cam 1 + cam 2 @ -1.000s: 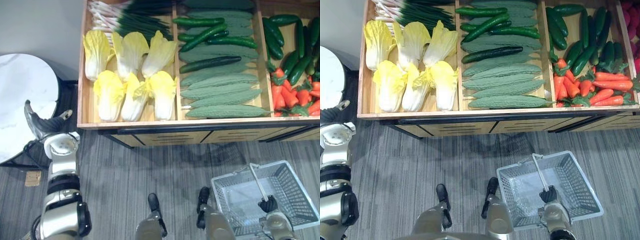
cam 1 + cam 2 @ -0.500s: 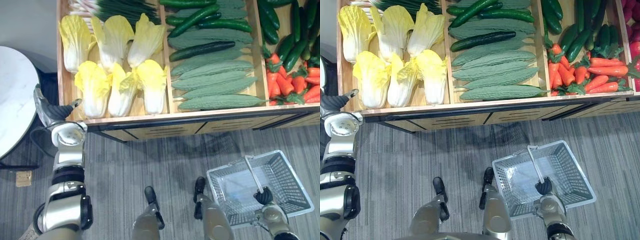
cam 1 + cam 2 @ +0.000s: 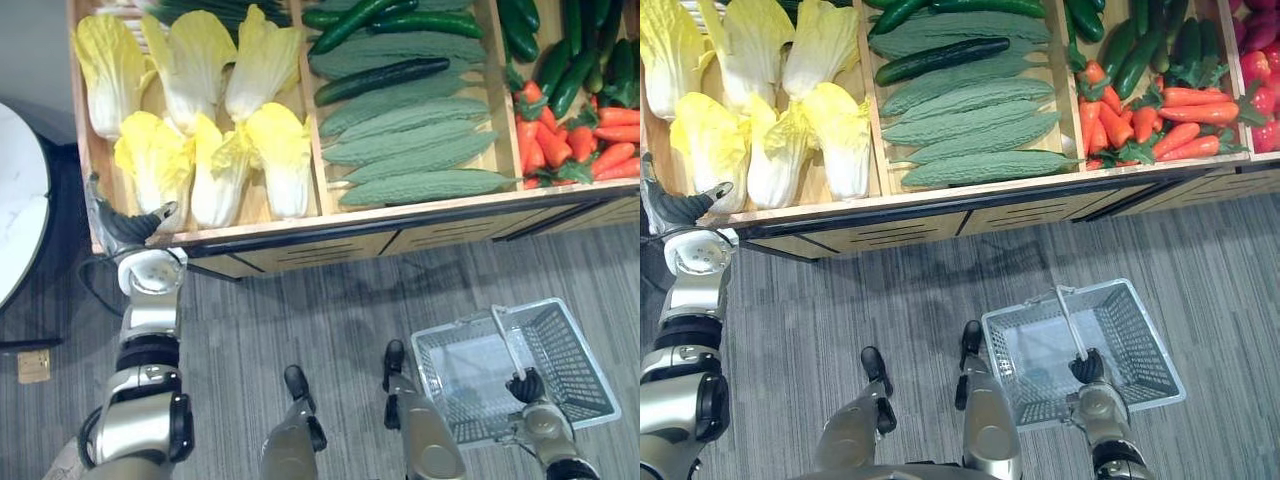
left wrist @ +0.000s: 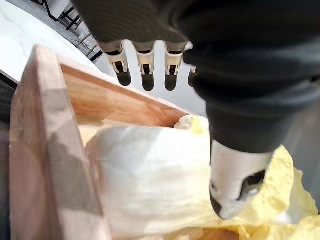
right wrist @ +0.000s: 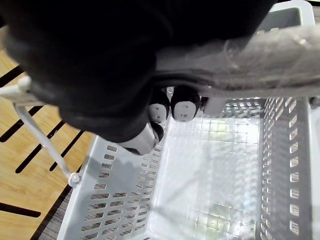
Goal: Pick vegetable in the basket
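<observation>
Several pale yellow napa cabbages (image 3: 150,160) lie in the left bin of a wooden produce stand (image 3: 300,232). My left hand (image 3: 125,225) hovers open over the stand's front left corner, beside the nearest cabbage (image 4: 150,175); its fingers (image 4: 145,70) are straight and its thumb hangs just above the leaves. Down at the lower right, my right hand (image 3: 525,385) is shut on the handle (image 5: 240,55) of an empty white plastic basket (image 3: 585,352) that hangs above the carpet.
The middle bin holds bitter gourds (image 3: 420,150) and dark cucumbers (image 3: 380,78). Carrots (image 3: 580,150) and more cucumbers fill the right bin. A white round table (image 3: 15,220) stands left of the stand. Grey carpet (image 3: 330,310) runs in front.
The camera has shifted, so the stand sits further left and up in view. My left hand has moved from beside the stand to its front left corner by the cabbage. The right hand keeps the basket.
</observation>
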Tool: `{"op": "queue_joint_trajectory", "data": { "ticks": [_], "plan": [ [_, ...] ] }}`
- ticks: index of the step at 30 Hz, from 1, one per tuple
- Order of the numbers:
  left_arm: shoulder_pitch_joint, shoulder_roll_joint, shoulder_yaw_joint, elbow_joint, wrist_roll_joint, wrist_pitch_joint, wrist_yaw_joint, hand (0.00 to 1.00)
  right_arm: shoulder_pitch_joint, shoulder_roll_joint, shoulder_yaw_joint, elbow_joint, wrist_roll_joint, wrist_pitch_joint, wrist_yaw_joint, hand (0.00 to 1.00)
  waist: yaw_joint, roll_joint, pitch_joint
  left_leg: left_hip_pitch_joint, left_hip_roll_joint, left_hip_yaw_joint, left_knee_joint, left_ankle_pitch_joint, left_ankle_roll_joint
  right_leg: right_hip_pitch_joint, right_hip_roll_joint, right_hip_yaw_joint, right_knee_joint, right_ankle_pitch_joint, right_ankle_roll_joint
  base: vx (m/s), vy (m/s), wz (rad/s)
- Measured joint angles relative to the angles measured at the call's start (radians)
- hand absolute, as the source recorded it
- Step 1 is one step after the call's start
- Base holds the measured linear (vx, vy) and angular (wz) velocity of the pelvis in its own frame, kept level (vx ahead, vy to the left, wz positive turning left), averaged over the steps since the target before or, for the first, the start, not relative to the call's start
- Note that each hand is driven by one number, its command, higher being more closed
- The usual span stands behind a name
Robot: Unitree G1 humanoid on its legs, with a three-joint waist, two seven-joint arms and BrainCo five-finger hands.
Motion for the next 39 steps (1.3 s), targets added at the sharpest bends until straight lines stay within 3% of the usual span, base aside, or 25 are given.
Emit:
{"op": "queue_joint_trajectory", "data": {
  "ticks": [4,17,24,25,39],
  "plan": [
    [-0.009,-0.002,0.000,0.014,0.000,0.001,0.000,0.00,-0.003,0.000,0.001,-0.001,0.000,-0.001,0.000,1.00,0.000,0.001,0.000,-0.023,-0.001,0.010,0.002,0.000,0.000,-0.009,0.004,0.008,-0.043,0.032,-0.004,0.03,-0.006,-0.07],
    [-0.130,-0.002,-0.003,0.132,-0.002,0.012,0.002,0.00,-0.003,-0.004,0.013,-0.012,0.001,-0.002,-0.015,1.00,0.000,0.001,0.012,-0.076,-0.007,-0.009,0.005,0.007,0.007,-0.039,-0.002,-0.004,-0.068,0.054,-0.002,0.01,-0.001,0.03],
    [-0.226,-0.015,-0.065,0.136,0.003,0.025,0.004,0.00,-0.025,-0.004,0.048,-0.020,0.016,-0.003,-0.028,1.00,0.001,0.001,0.048,-0.104,-0.018,-0.043,0.002,0.017,0.013,-0.041,-0.015,-0.036,-0.077,0.057,-0.002,0.04,0.015,0.16],
    [-0.229,-0.017,-0.068,0.136,0.003,0.026,0.005,1.00,-0.027,-0.004,0.051,-0.021,0.016,-0.003,-0.029,1.00,0.001,0.002,0.048,-0.107,-0.019,-0.046,0.002,0.018,0.014,-0.042,-0.016,-0.038,-0.078,0.057,-0.002,0.05,0.018,0.16],
    [-0.291,-0.009,-0.130,0.164,0.042,0.030,-0.020,1.00,-0.080,-0.005,0.121,-0.019,0.017,-0.027,-0.029,1.00,0.004,-0.001,0.051,-0.130,-0.029,-0.067,-0.005,0.033,0.020,-0.056,-0.028,-0.056,-0.074,0.062,0.002,0.02,0.008,0.05]
  ]
}}
